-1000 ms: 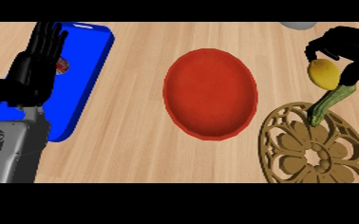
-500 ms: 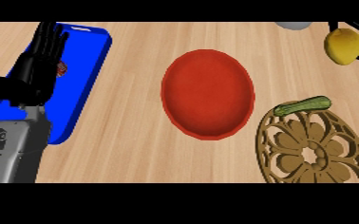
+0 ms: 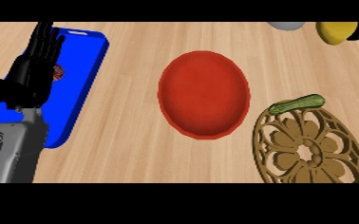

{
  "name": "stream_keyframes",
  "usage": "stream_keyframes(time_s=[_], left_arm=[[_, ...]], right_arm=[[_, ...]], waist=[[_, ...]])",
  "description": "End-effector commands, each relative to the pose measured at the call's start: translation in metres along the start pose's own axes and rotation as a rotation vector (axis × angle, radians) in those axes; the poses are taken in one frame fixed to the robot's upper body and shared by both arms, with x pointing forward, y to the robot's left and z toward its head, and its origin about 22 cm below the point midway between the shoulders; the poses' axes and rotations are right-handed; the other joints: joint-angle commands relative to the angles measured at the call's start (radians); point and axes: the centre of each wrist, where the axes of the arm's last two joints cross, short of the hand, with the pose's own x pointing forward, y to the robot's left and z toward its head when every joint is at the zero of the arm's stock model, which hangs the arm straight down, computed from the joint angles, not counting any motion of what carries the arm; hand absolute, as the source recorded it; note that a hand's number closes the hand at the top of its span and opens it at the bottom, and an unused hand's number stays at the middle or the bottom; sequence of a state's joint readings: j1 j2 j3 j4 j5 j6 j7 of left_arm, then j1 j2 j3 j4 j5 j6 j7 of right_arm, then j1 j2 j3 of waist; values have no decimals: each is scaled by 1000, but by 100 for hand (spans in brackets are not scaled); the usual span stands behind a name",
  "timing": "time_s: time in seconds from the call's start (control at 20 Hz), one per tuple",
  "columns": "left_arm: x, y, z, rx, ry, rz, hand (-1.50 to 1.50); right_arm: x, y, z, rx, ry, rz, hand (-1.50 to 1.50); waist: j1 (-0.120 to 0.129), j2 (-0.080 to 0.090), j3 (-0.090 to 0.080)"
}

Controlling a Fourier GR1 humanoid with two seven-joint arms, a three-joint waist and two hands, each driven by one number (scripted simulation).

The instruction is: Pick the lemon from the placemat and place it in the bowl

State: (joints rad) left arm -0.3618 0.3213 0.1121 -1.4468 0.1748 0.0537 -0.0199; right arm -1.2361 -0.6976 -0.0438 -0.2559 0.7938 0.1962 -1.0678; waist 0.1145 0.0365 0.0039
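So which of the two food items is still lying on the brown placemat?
The green zucchini, lying across the upper edge of the brown placemat. The yellow lemon is off it, up at the view's top right corner.

Light falls bright and even over the counter (image 3: pixel 133 123), with no strong direction to it. Shadows are faint: only a soft dark edge under the bowl (image 3: pixel 203 95) along its lower rim, and a thin one beside the blue tray (image 3: pixel 80 90). Inside the bowl the red shades gently, paler in the middle. No glare anywhere. The round things look stretched taller than wide. The left hand (image 3: pixel 35 71) reads nearly flat black, with little detail.
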Motion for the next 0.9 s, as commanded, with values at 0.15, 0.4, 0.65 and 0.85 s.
stream_keyframes(time_s=[0.15,0.4,0.65,0.85], left_arm=[[-7,7,2,28,27,-11,0],[-10,8,4,34,29,-9,0],[-13,27,16,46,38,-21,0],[-8,31,17,78,55,-26,0]], right_arm=[[17,-5,-40,101,-266,-326,150],[38,6,-83,179,-291,-362,150],[64,19,-122,292,-343,-331,150],[80,46,-146,380,-344,-344,150]], waist=[[-33,-14,-3],[-50,-19,-4],[-66,-32,-5],[-85,-39,-4]])
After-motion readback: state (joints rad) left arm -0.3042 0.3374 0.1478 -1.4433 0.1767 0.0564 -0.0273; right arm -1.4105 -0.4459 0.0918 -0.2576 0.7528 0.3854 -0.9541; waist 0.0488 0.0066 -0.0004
